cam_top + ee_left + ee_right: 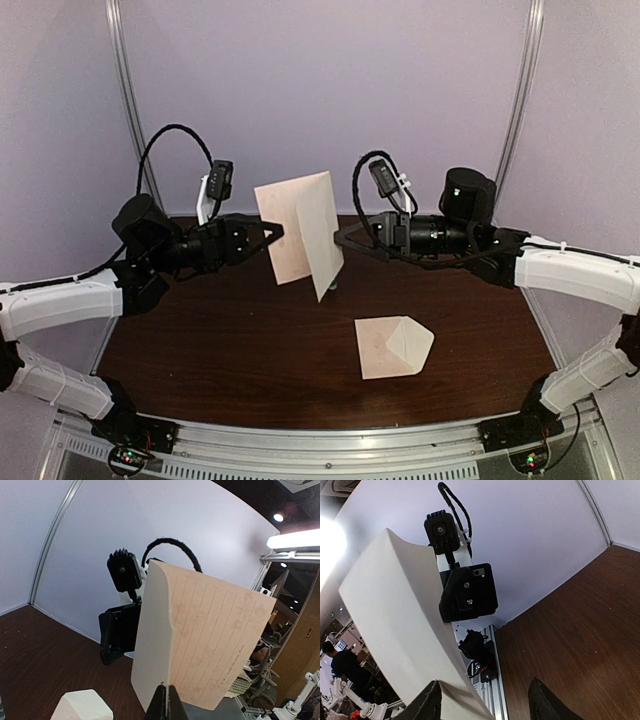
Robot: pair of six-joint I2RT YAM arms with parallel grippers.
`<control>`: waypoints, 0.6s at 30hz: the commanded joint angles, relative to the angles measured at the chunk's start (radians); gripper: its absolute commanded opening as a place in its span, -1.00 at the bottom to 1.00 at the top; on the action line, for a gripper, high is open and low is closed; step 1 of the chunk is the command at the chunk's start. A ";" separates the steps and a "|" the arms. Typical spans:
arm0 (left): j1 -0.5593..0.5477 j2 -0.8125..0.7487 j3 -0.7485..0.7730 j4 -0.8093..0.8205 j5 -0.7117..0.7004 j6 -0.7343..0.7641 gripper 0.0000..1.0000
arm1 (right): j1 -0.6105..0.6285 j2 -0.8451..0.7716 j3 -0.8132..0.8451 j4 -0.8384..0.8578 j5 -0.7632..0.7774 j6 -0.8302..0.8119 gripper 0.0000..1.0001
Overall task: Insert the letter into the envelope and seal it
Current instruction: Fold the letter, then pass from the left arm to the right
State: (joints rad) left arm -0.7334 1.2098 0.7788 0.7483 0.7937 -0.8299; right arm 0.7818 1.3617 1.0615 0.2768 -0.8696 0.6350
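Dark wood-grain table [220,345], folded lined letter [298,228], pale pointed-flap envelope [392,348]

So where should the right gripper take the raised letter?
By the edge nearest the right gripper, coming in level from that side: the letter stands upright in the air, the left gripper pinches its opposite edge, and the open right jaws straddle this one.

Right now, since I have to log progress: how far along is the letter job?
Done: the letter is folded and off the table. In hand: the left gripper is shut on it, the right gripper open at its other edge. Left: the envelope lies apart on the table, flap open; inserting and sealing remain.
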 commanded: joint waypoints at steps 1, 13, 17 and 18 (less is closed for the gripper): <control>-0.004 0.017 0.031 0.051 0.024 -0.006 -1.00 | 0.022 0.019 0.032 0.130 -0.074 0.043 0.13; -0.008 0.018 0.033 0.013 0.020 0.008 -1.00 | 0.031 0.022 0.020 0.222 -0.095 0.094 -0.87; -0.007 -0.007 0.037 -0.099 -0.029 0.052 -0.73 | 0.029 0.009 0.019 0.197 -0.088 0.074 -1.00; -0.006 -0.020 0.043 -0.151 -0.058 0.078 -0.47 | 0.027 0.003 0.021 0.170 -0.081 0.056 -1.00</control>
State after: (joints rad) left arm -0.7349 1.2228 0.7818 0.7227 0.7975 -0.8120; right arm 0.8082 1.3895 1.0649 0.4458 -0.9501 0.7181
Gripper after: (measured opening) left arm 0.067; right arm 0.005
